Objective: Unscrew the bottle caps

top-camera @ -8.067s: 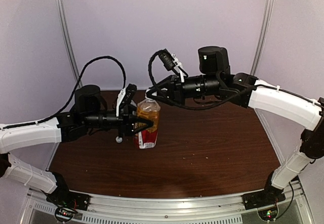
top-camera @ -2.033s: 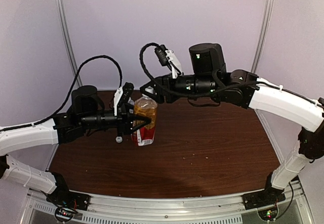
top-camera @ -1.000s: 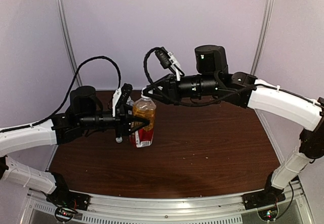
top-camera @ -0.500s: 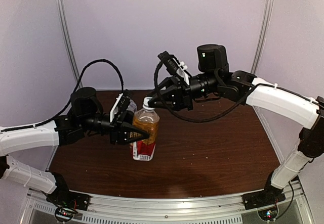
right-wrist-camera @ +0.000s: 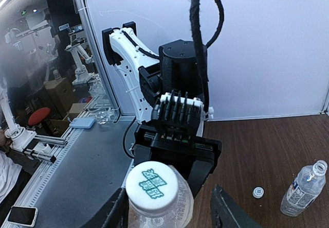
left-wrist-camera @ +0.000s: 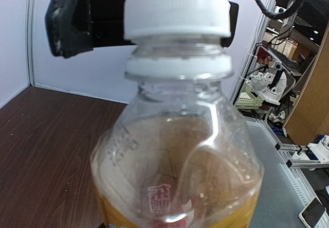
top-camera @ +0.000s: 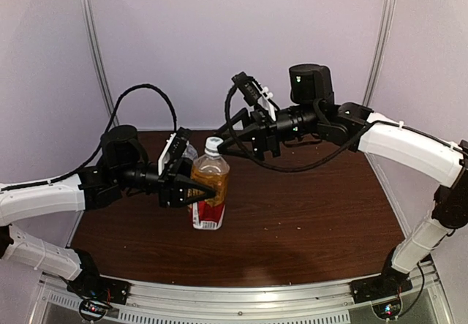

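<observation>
- The white cap (right-wrist-camera: 152, 182) is still on the neck of the amber bottle (top-camera: 210, 192), printed top upward. In the left wrist view a strip of clear neck shows between the cap and the collar ring, so it may already be partly loosened, though I cannot be sure.
- The amber bottle stands left of the table's middle, about midway between the near and back edges. It leans a little, and I cannot tell whether its base rests on the wood.
- The left tool (top-camera: 203, 190) is clamped on the bottle's body from the left and acts as the anchor.
- The right tool (right-wrist-camera: 169, 189) is spread apart and straddles the cap without gripping it. One finger is just beside the cap and the other stands off from it.
- The step in hand looks like a regrasp between turns on this second cap. The next move calls for closing squarely on the cap, twisting while the left tool keeps the bottle from spinning, then lifting clear.
- A clear bottle (right-wrist-camera: 303, 189) with a bare neck is on the table, with a loose cap (right-wrist-camera: 258, 192) near it, so that one appears done.
- The table (top-camera: 307, 207) is dark brown wood grain.
- Pale walls (top-camera: 219, 39) enclose it, with metal posts (top-camera: 91, 39) at the back corners. Beyond, the wrist views show a workshop with other rigs, boxes and baskets.
</observation>
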Available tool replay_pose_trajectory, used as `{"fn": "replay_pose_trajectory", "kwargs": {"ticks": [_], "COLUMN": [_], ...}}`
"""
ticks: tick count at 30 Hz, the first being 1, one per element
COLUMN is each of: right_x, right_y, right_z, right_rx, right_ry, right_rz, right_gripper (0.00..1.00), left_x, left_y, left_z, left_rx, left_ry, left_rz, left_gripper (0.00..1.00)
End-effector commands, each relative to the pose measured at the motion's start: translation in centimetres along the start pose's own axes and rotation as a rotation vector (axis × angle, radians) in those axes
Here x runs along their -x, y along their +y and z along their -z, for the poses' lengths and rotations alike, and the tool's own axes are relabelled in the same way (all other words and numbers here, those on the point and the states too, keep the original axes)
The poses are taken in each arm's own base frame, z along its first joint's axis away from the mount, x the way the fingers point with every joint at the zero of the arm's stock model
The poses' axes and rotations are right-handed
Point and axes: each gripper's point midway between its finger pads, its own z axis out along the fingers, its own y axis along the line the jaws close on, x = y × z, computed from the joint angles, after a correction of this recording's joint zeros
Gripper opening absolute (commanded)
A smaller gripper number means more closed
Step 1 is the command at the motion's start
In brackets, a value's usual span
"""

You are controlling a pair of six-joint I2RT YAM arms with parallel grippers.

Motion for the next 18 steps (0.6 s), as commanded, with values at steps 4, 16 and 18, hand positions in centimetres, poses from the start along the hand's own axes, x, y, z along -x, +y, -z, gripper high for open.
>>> {"fn": "replay_pose_trajectory", "kwargs": {"ticks": [4,16,18], "right_x": [1.5,4.5,4.1], "right_y": [0.4,-2.8,-3.4], "right_z": [1.7,2.3,1.9], "right_rx": [-0.109,-0.51,-0.575], "right_ry": [-0.043,-0.157,-0.139], "right_rz": [-0.015,-0.205,-0.235], "right_gripper": [0.66,0.79,0.8], "left_x": [2.9,2.6,2.6], "left_y": [0.4,3.7,4.1], "left_z": [0.5,0.8,0.9], "left_rx": [0.079,0.256,0.278], "left_ry": [-0.075,-0.055,-0.053], "left_rz": [-0.111,-0.083,-0.079], "left_gripper": [0.34,0.34,0.34]}}
